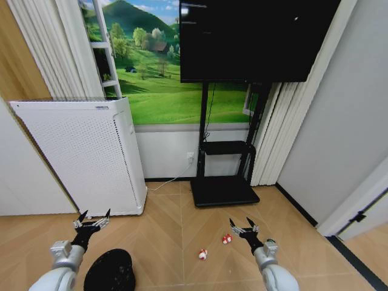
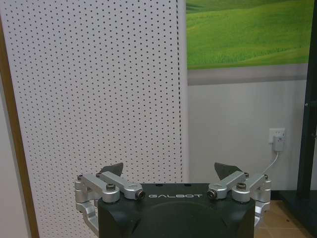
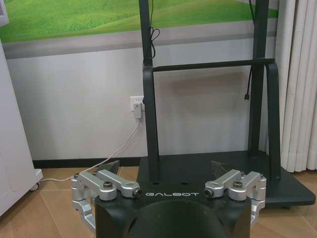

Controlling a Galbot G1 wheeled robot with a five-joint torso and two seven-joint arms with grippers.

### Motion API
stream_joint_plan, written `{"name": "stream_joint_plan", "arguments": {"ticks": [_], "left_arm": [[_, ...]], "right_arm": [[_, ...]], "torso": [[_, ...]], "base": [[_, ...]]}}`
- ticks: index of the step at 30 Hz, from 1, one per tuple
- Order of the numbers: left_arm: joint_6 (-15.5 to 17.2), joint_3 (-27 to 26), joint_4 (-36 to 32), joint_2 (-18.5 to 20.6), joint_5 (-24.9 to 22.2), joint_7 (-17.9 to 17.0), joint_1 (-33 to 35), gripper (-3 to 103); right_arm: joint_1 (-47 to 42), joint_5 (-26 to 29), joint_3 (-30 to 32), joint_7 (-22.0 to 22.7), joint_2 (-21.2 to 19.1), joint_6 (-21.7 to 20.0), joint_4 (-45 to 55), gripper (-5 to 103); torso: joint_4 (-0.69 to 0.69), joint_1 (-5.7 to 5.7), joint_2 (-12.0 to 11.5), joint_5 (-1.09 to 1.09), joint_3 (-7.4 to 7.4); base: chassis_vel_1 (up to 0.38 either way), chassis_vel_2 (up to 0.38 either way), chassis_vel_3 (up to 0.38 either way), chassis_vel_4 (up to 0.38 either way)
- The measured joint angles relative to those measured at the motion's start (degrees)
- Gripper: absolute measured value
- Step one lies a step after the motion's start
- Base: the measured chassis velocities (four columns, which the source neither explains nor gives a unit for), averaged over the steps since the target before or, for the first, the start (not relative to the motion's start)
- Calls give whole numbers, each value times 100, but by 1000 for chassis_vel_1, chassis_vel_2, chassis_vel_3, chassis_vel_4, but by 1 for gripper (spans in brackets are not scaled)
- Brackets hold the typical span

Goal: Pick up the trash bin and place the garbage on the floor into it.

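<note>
The trash bin [image 1: 110, 271], a small round black mesh basket, stands on the floor [image 1: 176, 242] at the bottom left of the head view, just below my left gripper [image 1: 92, 219]. That gripper is open and holds nothing; it also shows open in the left wrist view [image 2: 171, 171], facing the white perforated panel. Two crumpled red-and-white scraps of garbage [image 1: 203, 254] [image 1: 227, 239] lie on the herringbone floor in the middle. My right gripper [image 1: 244, 225] hovers open just right of the farther scrap; the right wrist view [image 3: 166, 169] has it facing the TV stand.
A tall white perforated air purifier [image 1: 85, 154] stands against the wall at left. A black TV stand [image 1: 224, 188] with a wide base and a large screen [image 1: 254, 36] sits at centre back. A cable runs from a wall socket [image 1: 190, 157]. Curtains hang right of it.
</note>
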Motion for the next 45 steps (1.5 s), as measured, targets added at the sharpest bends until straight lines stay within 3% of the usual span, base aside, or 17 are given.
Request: {"name": "stream_joint_plan", "arguments": {"ticks": [14, 45], "left_arm": [[-41, 39, -4, -78, 341, -17, -5, 100], [-19, 13, -28, -97, 328, -16, 20, 100]], "right_arm": [[-6, 84, 23, 4, -48, 34, -33, 100], [-52, 105, 45, 5, -24, 136, -76, 100]], "torso": [[0, -106, -264, 0, -155], [0, -348, -944, 0, -597]], "base": [[0, 0, 0, 0], [0, 0, 0, 0]]}}
